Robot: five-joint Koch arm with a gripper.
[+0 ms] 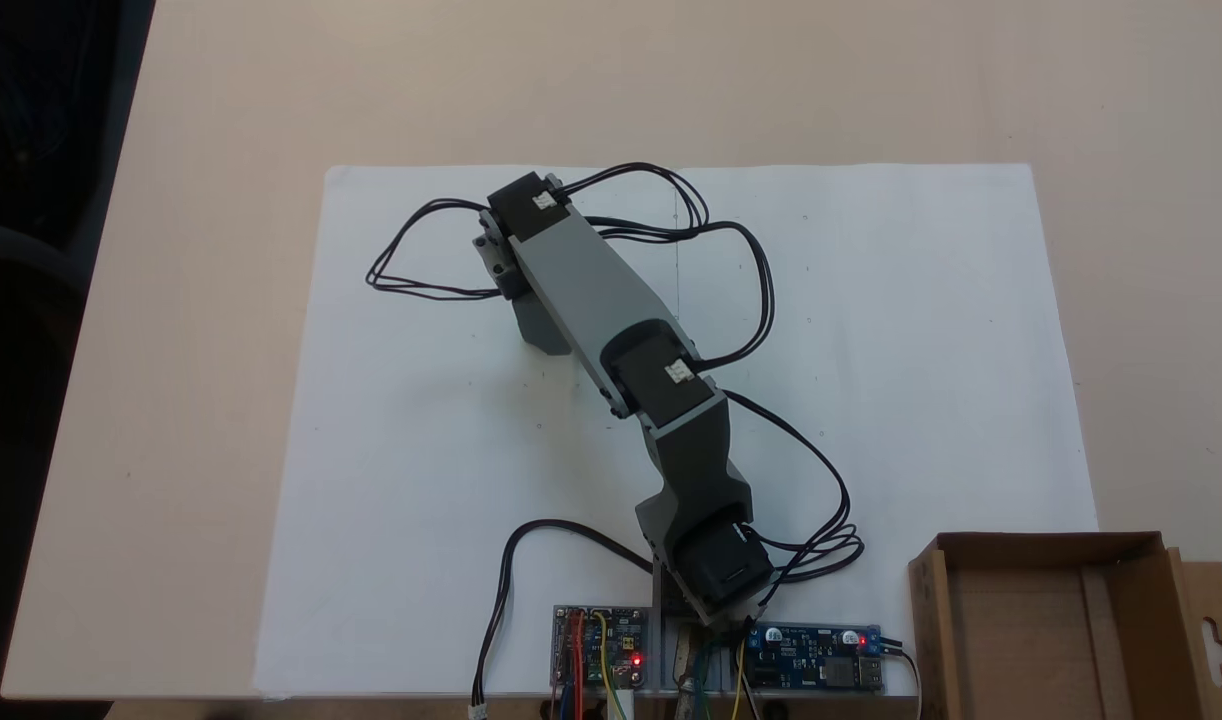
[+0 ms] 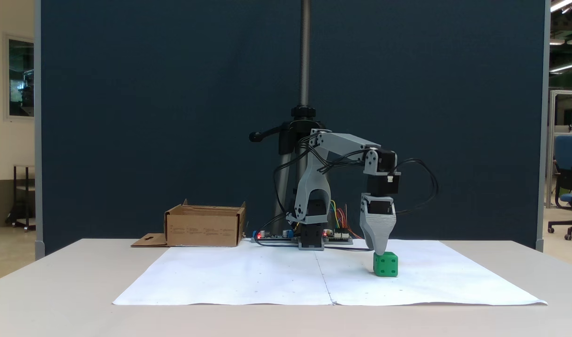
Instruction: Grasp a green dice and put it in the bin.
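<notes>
**Operator:** Where does the target sit?

**Technician:** The green dice (image 2: 385,264) rests on the white paper sheet (image 2: 248,276), well apart from the bin (image 2: 205,227). The gripper (image 2: 380,250) points straight down, its tip just above the cube's top face. You cannot tell whether the jaws are spread or closed; only one tapered tip shows.

**Operator:** How do I grasp it?

**Technician:** Centre over the cube, straddle two flat sides, then lower and close. It is bright green, sharp-edged, with recessed pips.
</notes>
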